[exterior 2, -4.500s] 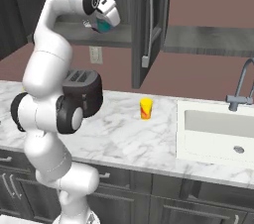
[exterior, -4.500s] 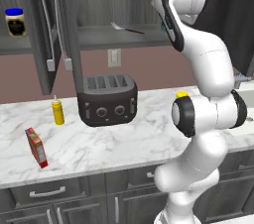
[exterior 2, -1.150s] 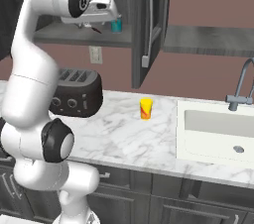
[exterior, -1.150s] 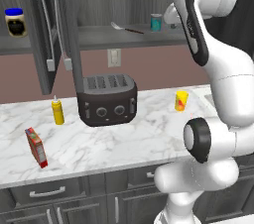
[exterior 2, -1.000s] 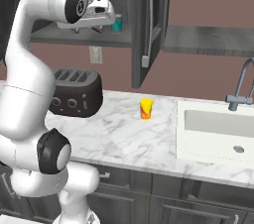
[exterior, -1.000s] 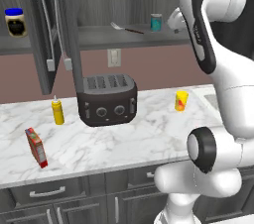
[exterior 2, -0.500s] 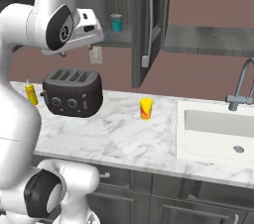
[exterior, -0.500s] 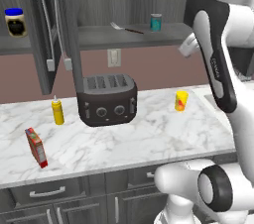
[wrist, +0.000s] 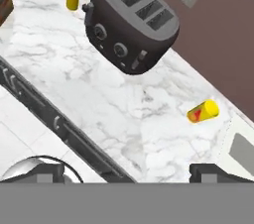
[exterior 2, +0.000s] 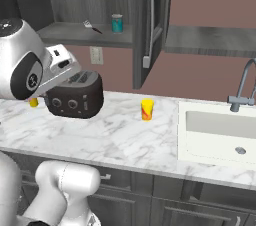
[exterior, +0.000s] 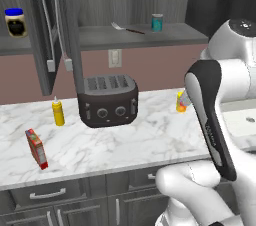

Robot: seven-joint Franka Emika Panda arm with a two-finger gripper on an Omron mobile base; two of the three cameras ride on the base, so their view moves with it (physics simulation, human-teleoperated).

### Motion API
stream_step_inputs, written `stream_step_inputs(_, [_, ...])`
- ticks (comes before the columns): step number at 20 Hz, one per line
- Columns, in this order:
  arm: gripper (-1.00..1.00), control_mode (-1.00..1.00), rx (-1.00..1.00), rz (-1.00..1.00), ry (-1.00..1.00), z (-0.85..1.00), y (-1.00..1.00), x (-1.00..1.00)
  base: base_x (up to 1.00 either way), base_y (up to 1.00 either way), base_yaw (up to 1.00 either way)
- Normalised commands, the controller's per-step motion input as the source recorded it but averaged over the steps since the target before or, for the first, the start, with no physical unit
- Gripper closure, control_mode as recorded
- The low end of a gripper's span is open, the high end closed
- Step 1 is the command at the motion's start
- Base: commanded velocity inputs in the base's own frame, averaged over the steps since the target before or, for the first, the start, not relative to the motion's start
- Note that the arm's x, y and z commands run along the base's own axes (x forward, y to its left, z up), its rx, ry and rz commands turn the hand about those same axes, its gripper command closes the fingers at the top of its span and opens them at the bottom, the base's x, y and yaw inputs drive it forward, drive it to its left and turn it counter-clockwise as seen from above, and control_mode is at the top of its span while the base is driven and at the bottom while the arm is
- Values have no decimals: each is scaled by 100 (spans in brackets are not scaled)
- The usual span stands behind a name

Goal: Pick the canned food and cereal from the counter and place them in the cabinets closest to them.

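One canned food (exterior: 157,22), one cereal (exterior: 36,148), one toaster (exterior: 108,100), one yellow squeeze bottle (exterior: 58,111), one yellow cup (exterior 2: 146,109), one blue-lidded jar (exterior: 16,22), one utensil (exterior: 125,28), one sink (exterior 2: 220,135), one faucet (exterior 2: 242,90).

Dusky pink wall (exterior: 150,65), white outlet (exterior: 115,58), white sink (exterior 2: 220,131), dark drawers (exterior: 50,195)

Even, soft, shadowless rendered light

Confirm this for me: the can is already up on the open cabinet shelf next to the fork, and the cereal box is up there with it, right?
Not quite. The can does stand on the cabinet shelf near the fork, but the cereal box is on the counter, left of the toaster, as the left base view shows.
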Motion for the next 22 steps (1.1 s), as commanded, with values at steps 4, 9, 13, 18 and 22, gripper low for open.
stream_step_inputs(4, [-100,-100,-7,17,-3,-75,29,-57,0,0,0])
stream_step_inputs(9, [-100,-100,1,12,-4,-35,16,-21,0,0,0])
stream_step_inputs(13, [-100,-100,0,0,0,0,1,0,0,0,0])
stream_step_inputs(18, [-100,100,0,0,0,0,0,0,-10,0,0])
stream_step_inputs(22, [-100,100,0,0,0,0,0,0,-41,10,0])
